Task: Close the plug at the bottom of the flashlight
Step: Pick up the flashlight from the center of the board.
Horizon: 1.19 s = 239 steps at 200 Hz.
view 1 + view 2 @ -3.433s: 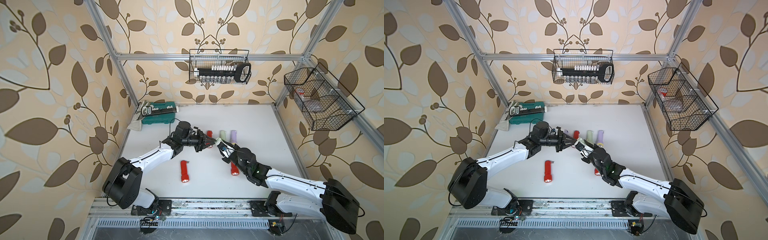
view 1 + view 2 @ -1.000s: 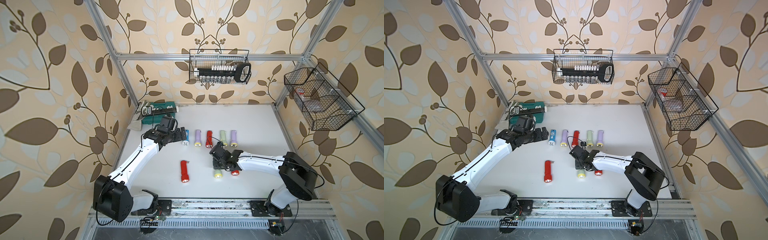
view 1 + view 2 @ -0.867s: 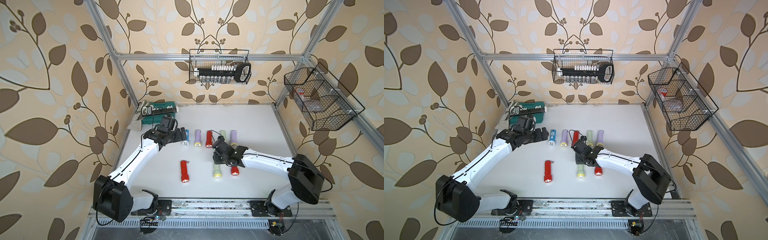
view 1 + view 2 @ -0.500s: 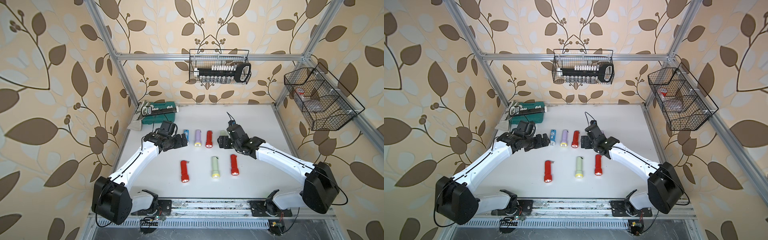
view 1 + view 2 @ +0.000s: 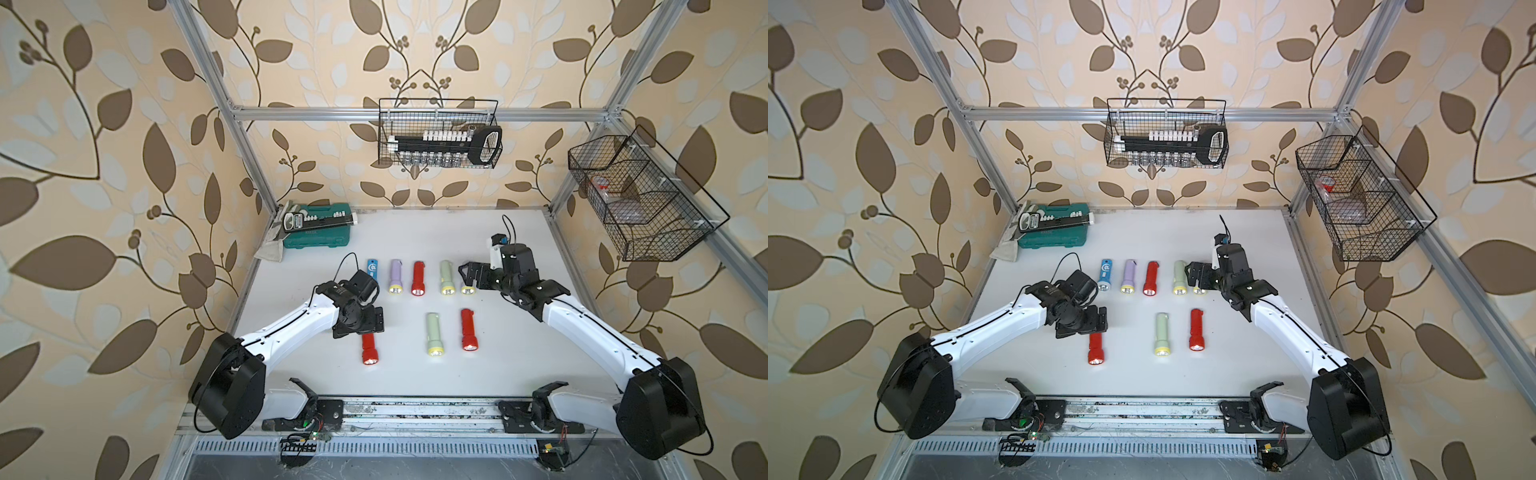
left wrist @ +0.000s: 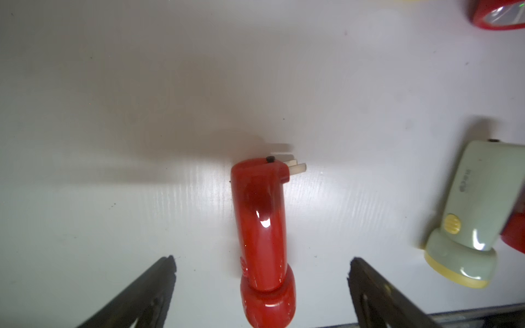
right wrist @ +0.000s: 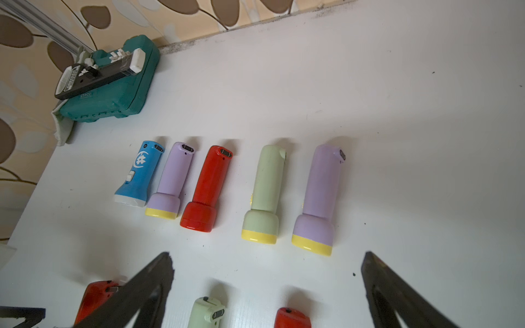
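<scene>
Here, the left pincer [image 6: 261,261] is hanging just over a red flashlight [image 6: 260,215] that is lying flat on the white counter [image 6: 113,142], in the near row. Its jaws are standing wide apart, one on each side of the flashlight, not touching it. At the flashlight's back end, the plug [image 6: 297,167] is sticking out sideways, with two metal pins showing. The right pincer [image 7: 267,255] is gaping wide too and holding nothing. It is floating by the far row, near a purple flashlight [image 7: 318,198] at that row's end. A green flashlight [image 5: 433,338] is lying beside the red one.
</scene>
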Available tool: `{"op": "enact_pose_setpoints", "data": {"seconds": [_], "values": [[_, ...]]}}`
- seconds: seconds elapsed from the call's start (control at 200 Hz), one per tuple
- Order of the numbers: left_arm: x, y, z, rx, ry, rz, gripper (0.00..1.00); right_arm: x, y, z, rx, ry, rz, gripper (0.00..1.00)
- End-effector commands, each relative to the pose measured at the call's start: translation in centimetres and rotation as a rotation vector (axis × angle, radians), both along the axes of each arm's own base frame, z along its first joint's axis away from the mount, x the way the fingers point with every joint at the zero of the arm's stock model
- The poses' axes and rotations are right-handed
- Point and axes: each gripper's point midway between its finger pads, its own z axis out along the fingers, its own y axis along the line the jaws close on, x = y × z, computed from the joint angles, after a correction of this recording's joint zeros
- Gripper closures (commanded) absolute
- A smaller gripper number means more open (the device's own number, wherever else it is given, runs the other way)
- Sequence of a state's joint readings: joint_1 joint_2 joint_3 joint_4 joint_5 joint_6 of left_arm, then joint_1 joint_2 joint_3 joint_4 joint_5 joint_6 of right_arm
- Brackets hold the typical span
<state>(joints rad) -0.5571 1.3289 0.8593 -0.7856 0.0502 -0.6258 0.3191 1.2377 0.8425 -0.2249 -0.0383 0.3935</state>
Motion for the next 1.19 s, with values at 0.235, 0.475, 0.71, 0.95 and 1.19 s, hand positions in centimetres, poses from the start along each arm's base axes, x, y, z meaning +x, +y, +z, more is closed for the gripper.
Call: {"op": "enact_pose_setpoints", "data": {"seconds": [0.235,0.475,0.71,0.95,1.19], "values": [[0.9,-0.6,-2.1,0.106,0.021,-0.007,0.16,0.2,1.7,-2.0,0.06,0.059,0.078,0.02],[1.1,-0.7,-3.1,0.167,0.026,-0.036,0.29,0.3,1.8,-3.0,0.073,0.101,0.079,0.02],[1.3,-0.6,-4.1,0.212,0.033,-0.052,0.44,0.3,1.4,-3.2,0.065,0.102,0.07,0.02],[0.3,-0.5,-5.5,0.223,0.073,-0.049,0.55,0.4,1.0,-3.1,0.049,0.101,0.054,0.02],[0.8,-0.3,-4.4,0.241,0.045,-0.051,0.76,0.4,0.9,-2.4,0.054,0.08,0.051,0.02]]}}
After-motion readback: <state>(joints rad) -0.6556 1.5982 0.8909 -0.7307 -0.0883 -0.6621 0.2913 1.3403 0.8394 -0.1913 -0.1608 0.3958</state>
